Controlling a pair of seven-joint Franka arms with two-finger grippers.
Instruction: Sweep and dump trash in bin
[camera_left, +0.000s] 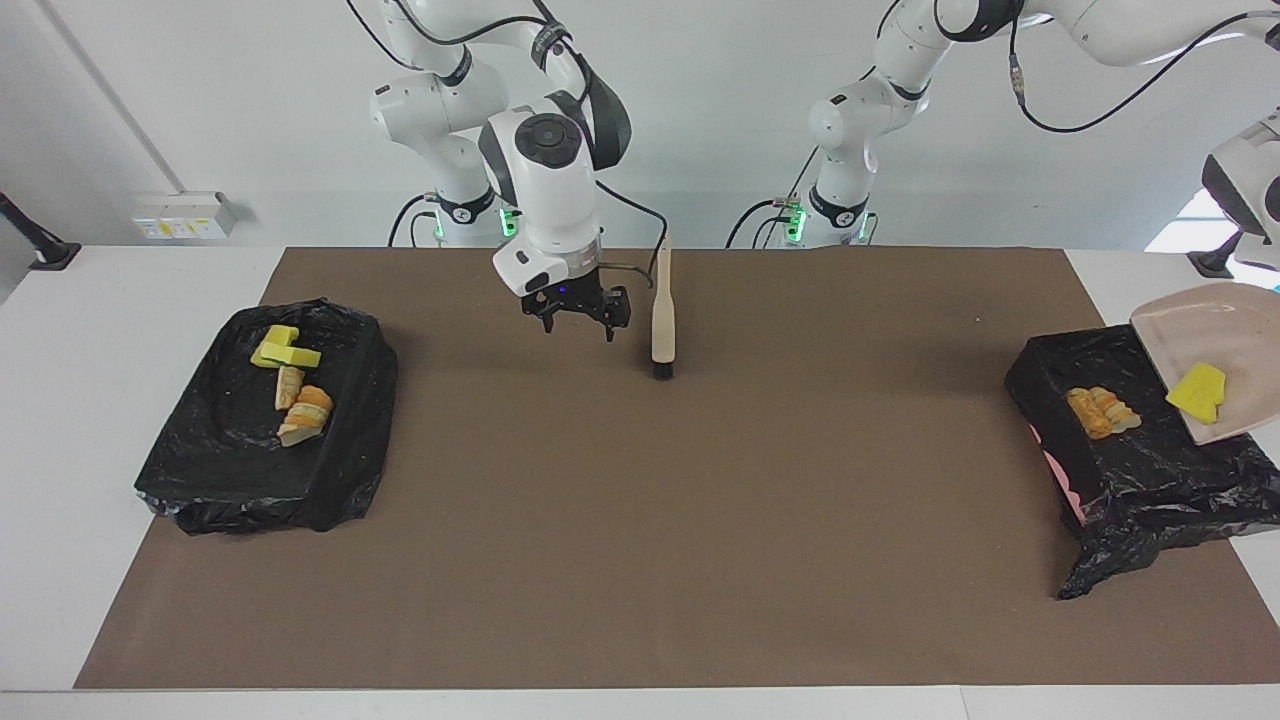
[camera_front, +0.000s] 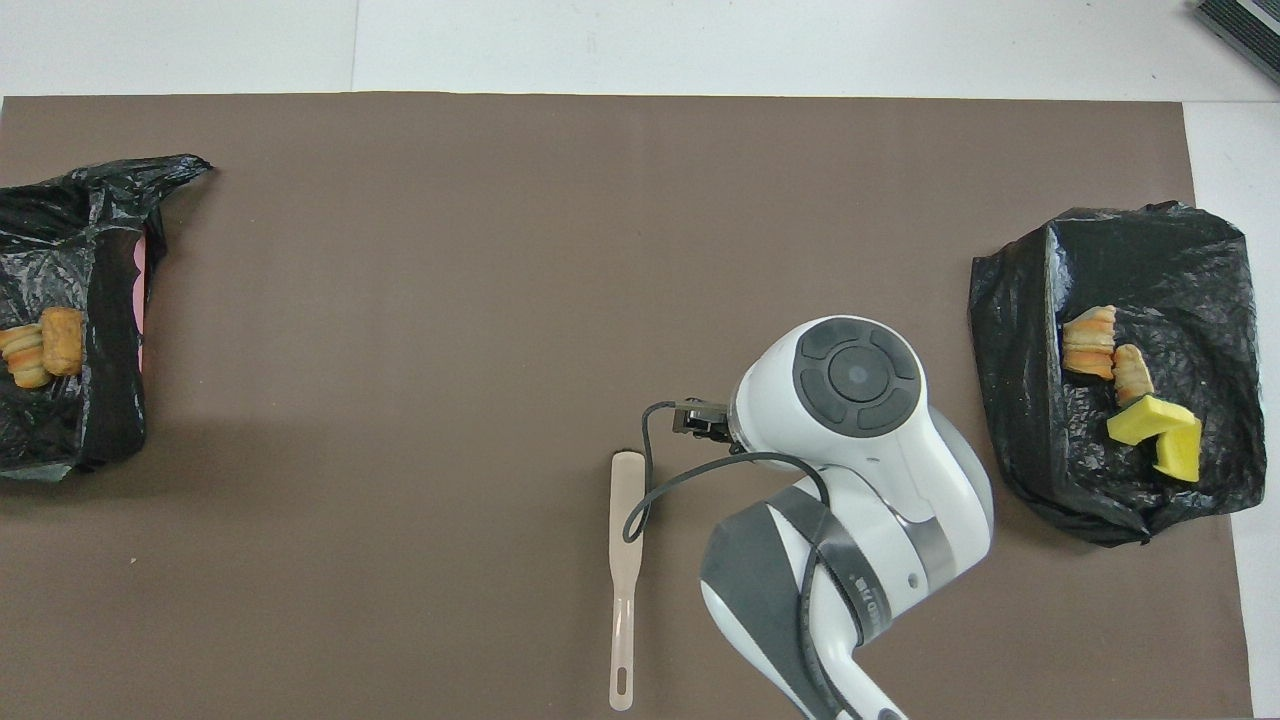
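A beige dustpan (camera_left: 1215, 345) hangs steeply tilted over the black-bagged bin (camera_left: 1130, 470) at the left arm's end. My left arm holds it by the handle, and its gripper is past the picture's edge. One yellow sponge bit (camera_left: 1197, 392) of the trash still lies on the pan. Two bread lumps (camera_left: 1100, 412) (camera_front: 40, 345) lie in that bin (camera_front: 70, 420). The brush (camera_left: 661, 320) (camera_front: 625, 560) lies flat on the mat. My right gripper (camera_left: 580, 325) hovers open and empty over the mat, beside the brush on the right arm's side.
A second black-bagged bin (camera_left: 230, 470) (camera_front: 1200, 270) at the right arm's end holds yellow sponge bits (camera_left: 285, 348) (camera_front: 1160, 435) and bread lumps (camera_left: 300, 405) (camera_front: 1090, 340). A brown mat (camera_left: 640, 520) covers most of the white table.
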